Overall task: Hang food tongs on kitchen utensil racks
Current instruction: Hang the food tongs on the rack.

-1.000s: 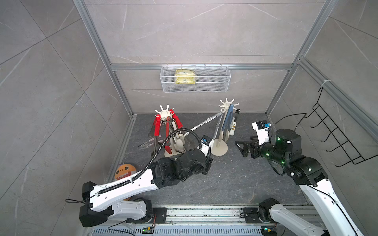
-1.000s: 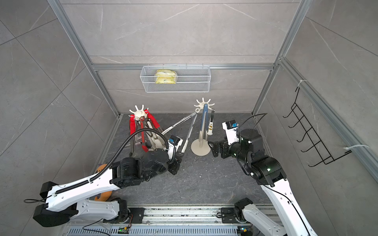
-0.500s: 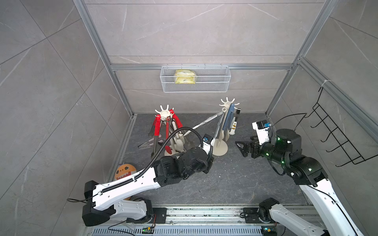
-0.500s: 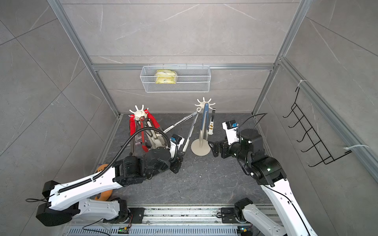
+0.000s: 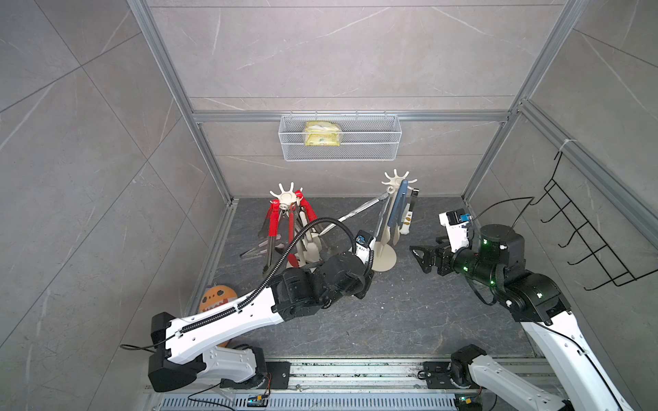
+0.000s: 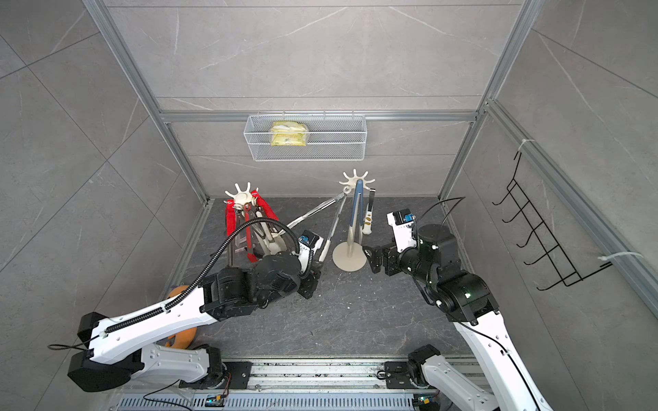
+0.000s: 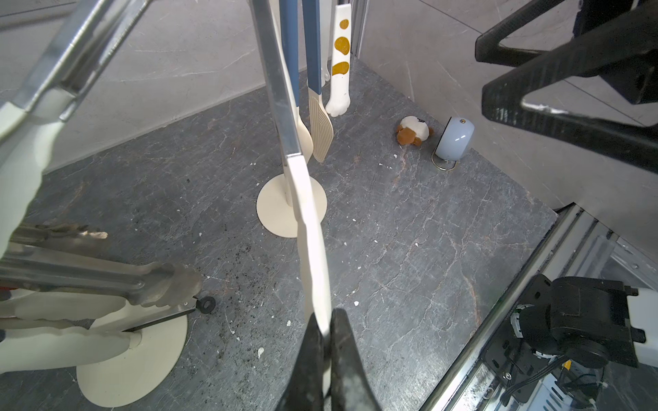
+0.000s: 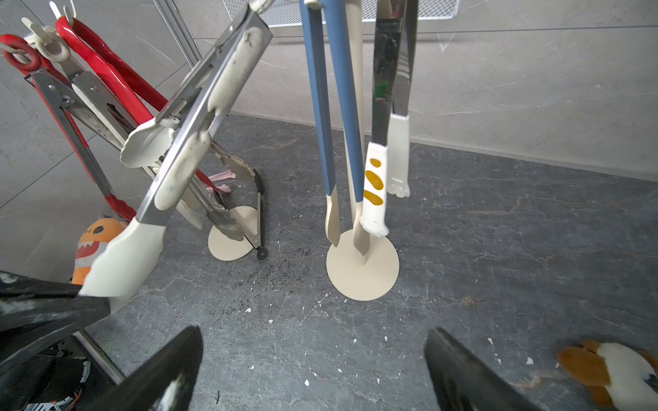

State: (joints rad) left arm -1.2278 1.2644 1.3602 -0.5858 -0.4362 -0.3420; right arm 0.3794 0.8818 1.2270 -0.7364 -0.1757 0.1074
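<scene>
- Since a second ago, my left arm (image 5: 228,316) has eased forward toward the right-hand utensil rack (image 5: 386,263).
- Cream-tipped tongs (image 7: 277,89) splay from that rack's crown, ring end at a prong.
- My left gripper (image 7: 325,331) is clamped on one cream tip; hanging looks underway.
- My right gripper (image 8: 313,332) hovers spread wide, empty, beside the rack's base.
- Next, I judge: confirm the ring is seated, unclear here, then let go.

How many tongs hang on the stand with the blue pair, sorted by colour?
Blue-handled tongs: 1
Steel tongs with cream tips, one tip pinched by the left hand: 1
Steel tongs with cat-paw tips: 1
Total: 3
</scene>
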